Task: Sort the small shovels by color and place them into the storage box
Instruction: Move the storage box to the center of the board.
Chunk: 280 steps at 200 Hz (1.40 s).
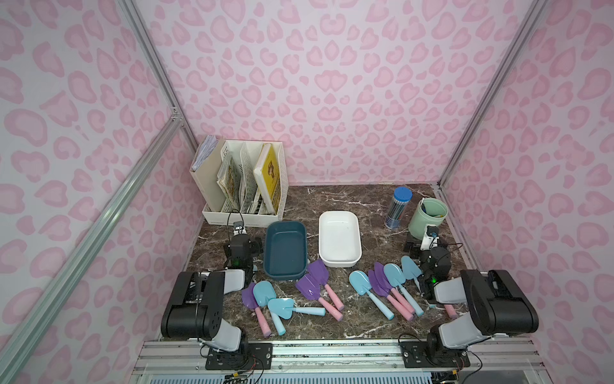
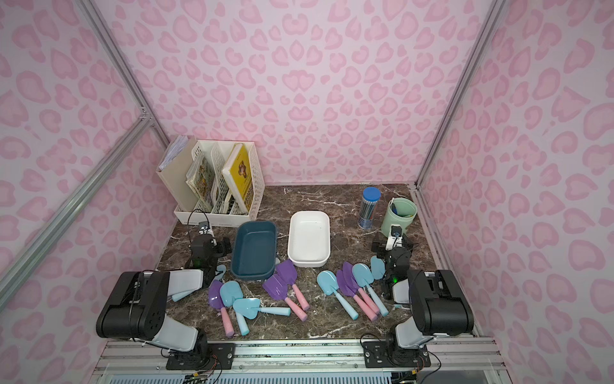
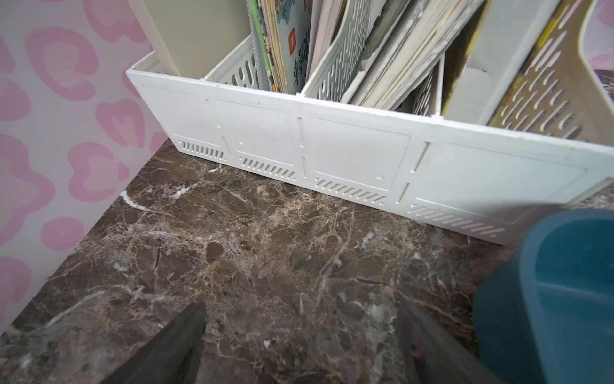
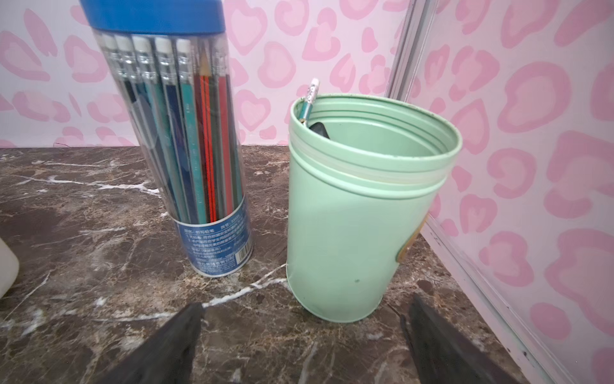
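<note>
The left arm [image 1: 191, 307] sat folded over its base, elbow raised, forearm reaching forward to a low wrist [image 1: 241, 249], and the right arm [image 1: 495, 304] mirrored that pose on the opposite side. In the left wrist view the left gripper [image 3: 299, 345] had its jaws spread wide, with two dark fingers [image 3: 172, 345] pointing ahead. The right gripper [image 4: 302, 345] was parted just as widely, gripping nothing.

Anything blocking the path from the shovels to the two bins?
Nothing visible. The dark blue plastic bin and the white plastic bin sit open and empty just behind the light blue plastic shovels and the purple-bladed, pink-handled shovels. Only bare brown marble tabletop lies between.
</note>
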Tool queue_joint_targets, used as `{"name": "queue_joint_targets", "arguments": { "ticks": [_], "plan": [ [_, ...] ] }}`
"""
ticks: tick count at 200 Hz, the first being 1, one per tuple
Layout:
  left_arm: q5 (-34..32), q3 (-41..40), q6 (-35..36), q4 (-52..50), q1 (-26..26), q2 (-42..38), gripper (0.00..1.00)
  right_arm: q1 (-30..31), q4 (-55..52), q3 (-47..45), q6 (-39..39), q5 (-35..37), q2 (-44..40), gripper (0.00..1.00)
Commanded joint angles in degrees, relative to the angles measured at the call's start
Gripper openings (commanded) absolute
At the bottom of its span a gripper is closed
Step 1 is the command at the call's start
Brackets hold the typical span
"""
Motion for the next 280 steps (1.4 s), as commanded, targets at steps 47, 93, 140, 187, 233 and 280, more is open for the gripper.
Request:
{"name": "queue_joint_targets", "arguments": {
  "ticks": [47,93,140,187,233,280],
  "plan": [
    [0.18,0.14,-0.18,1.25,0.05,-0.04,0.94,0.03,1.54,0.12,0.39,0.12,-0.10,0.99],
    [0.20,0.15,-0.18,1.25,0.09,-0.03,0.95,0.02,1.58,0.15,0.42,0.08,-0.16,1.00],
    [0.20,0.14,-0.18,1.32,0.09,-0.06,0.96,-0.04,1.66,0.08,0.42,0.08,-0.18,0.99],
    [0.20,0.05,-0.18,1.51,0.09,-0.21,0.93,-0.08,1.58,0.12,0.48,0.00,-0.21,1.00],
    [-4.97,9.40,-2.12,-20.69,-1.09,-6.02,0.74,1.24,-14.05,6.36,0.20,3.99,-7.55,0.97],
    [-10.75,16.21,-8.22,-37.12,-4.46,-10.83,0.67,10.09,-44.46,21.63,3.86,13.61,-13.61,0.95]
  ]
}}
